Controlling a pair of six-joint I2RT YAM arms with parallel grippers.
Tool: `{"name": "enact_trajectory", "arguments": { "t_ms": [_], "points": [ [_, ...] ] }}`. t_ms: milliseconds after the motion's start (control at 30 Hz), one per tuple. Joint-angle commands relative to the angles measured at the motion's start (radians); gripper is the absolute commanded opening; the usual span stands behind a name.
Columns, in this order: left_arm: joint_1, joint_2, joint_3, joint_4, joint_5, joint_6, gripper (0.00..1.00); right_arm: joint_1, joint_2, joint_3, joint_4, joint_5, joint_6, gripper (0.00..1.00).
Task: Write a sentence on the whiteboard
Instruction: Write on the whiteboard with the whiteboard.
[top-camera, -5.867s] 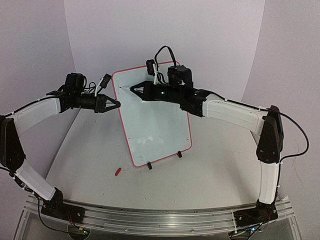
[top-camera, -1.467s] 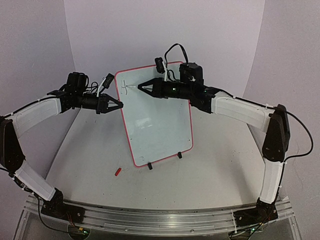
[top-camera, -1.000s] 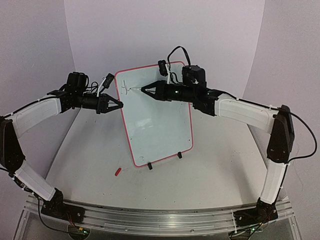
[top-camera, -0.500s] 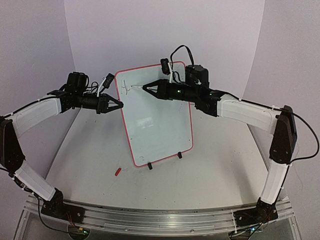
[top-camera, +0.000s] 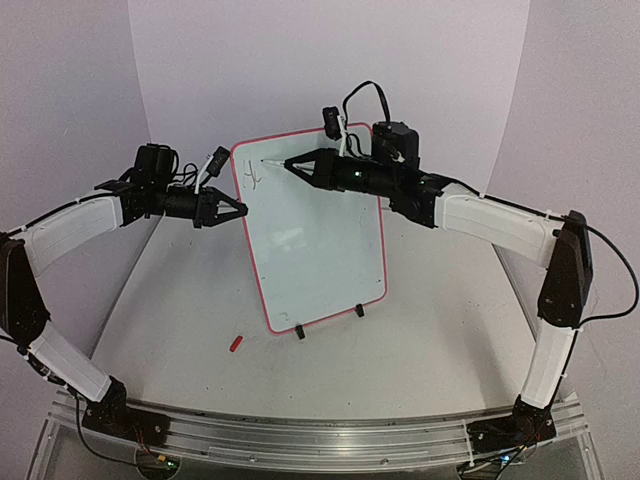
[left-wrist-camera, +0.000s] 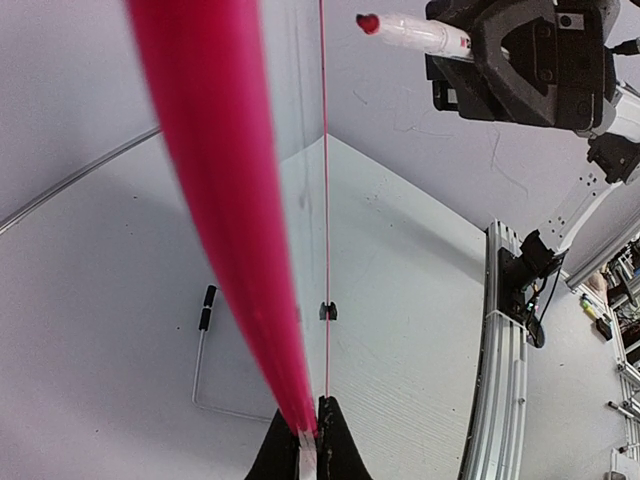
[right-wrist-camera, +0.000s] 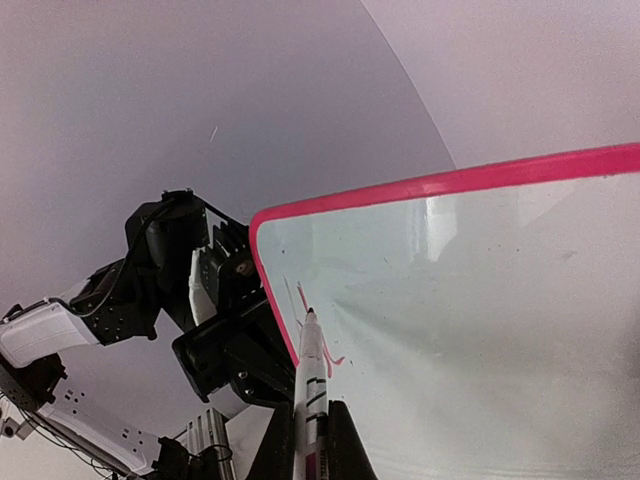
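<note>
Left gripper (top-camera: 235, 210): clamped onto the whiteboard (top-camera: 320, 250).
Right gripper (top-camera: 292, 165): closed around the marker (right-wrist-camera: 312, 382).
Sentence (top-camera: 253, 177): few reddish strokes written, top-left.

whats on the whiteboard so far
A few thin strokes near the whiteboard's top left corner, with the right gripper's marker tip beside them. The gripper covers the board's upper right.

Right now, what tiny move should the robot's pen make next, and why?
Probably a short move down and slightly left with the pen, starting the next letter. The right gripper holds its tip at the top left corner of the whiteboard, beside a few first marks; the rest is blank. The left gripper clamps the board's edge.
</note>
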Motion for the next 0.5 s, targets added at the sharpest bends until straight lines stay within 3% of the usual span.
{"name": "enact_trajectory", "arguments": {
  "t_ms": [0, 467],
  "points": [
    [-0.049, 0.029, -0.009, -0.113, -0.065, 0.072, 0.00, -0.002, 0.030, 0.053, 0.015, 0.010, 0.001, 0.00],
    [-0.054, 0.030, -0.009, -0.117, -0.070, 0.075, 0.00, -0.002, 0.040, 0.053, -0.007, 0.030, -0.002, 0.00]
  ]
}}
